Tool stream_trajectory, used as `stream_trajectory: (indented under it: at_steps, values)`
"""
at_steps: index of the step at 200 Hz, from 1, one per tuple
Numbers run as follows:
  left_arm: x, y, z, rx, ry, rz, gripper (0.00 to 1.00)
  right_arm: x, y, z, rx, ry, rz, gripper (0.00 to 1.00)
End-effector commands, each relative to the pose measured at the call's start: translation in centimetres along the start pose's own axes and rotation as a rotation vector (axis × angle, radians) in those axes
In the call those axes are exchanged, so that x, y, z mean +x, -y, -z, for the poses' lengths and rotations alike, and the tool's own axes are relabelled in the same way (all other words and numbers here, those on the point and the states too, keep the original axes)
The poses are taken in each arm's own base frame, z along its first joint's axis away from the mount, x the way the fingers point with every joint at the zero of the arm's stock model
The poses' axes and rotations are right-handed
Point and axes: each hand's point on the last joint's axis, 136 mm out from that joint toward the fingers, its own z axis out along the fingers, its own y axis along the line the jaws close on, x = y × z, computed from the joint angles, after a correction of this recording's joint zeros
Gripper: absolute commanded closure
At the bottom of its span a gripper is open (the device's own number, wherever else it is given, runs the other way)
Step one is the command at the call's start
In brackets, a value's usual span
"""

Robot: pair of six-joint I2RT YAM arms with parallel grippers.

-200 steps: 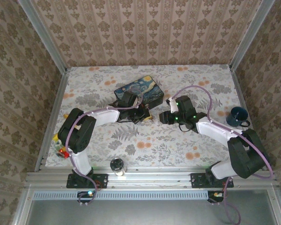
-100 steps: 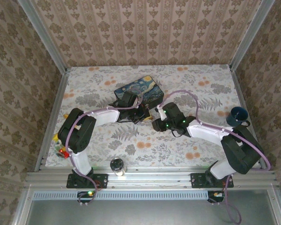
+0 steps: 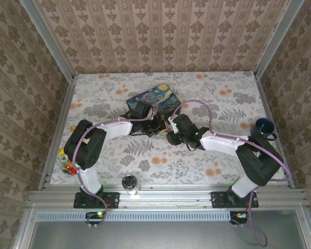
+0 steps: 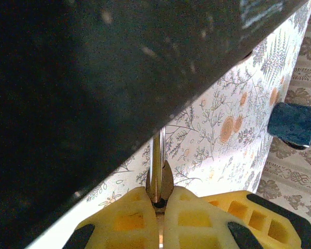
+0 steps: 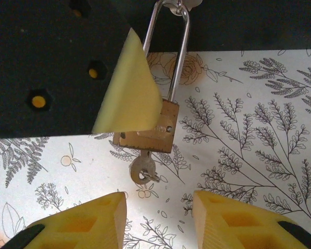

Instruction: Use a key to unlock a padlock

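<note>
Facing each other just beside the near edge of the dark-blue starry-night tin box [image 3: 158,97], the left gripper [image 3: 158,126] and right gripper [image 3: 169,134] stood close together in the top external view. Left wrist view: the left gripper's yellow fingers [image 4: 129,220] were clenched on a thin silvery shackle [image 4: 155,155] that ran up to the box's dark wall. Right wrist view: the small brass-coloured padlock [image 5: 150,129] extended from a silvery fitting at the box's edge, with the tiny yellowish-metal key [image 5: 143,168] protruding from its far end. The right gripper was released, its fingers [image 5: 78,225] spread either side beyond the key and touching neither.
</note>
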Motion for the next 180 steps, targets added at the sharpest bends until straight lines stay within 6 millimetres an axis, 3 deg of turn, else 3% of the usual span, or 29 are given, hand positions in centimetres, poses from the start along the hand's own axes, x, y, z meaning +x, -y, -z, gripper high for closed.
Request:
stream_trajectory:
  at_steps: [1,11,91,180]
  values:
    - [3.2,-4.5,-0.4,-0.136,-0.119,0.174,1.0,-0.5,0.3,-0.5,0.03,0.002,0.022,0.53]
    - [3.2,-4.5,-0.4,-0.136,-0.121,0.174,1.0,-0.5,0.3,-0.7,0.035,-0.003,0.022,0.5]
    - [3.2,-4.6,-0.5,-0.139,-0.123,0.177,1.0,-0.6,-0.2,-1.8,0.009,-0.014,0.031,0.54]
    - [3.3,-4.6,-0.5,-0.137,-0.132,0.172,1.0,-2.6,-0.2,-2.4,0.025,0.042,0.029,0.62]
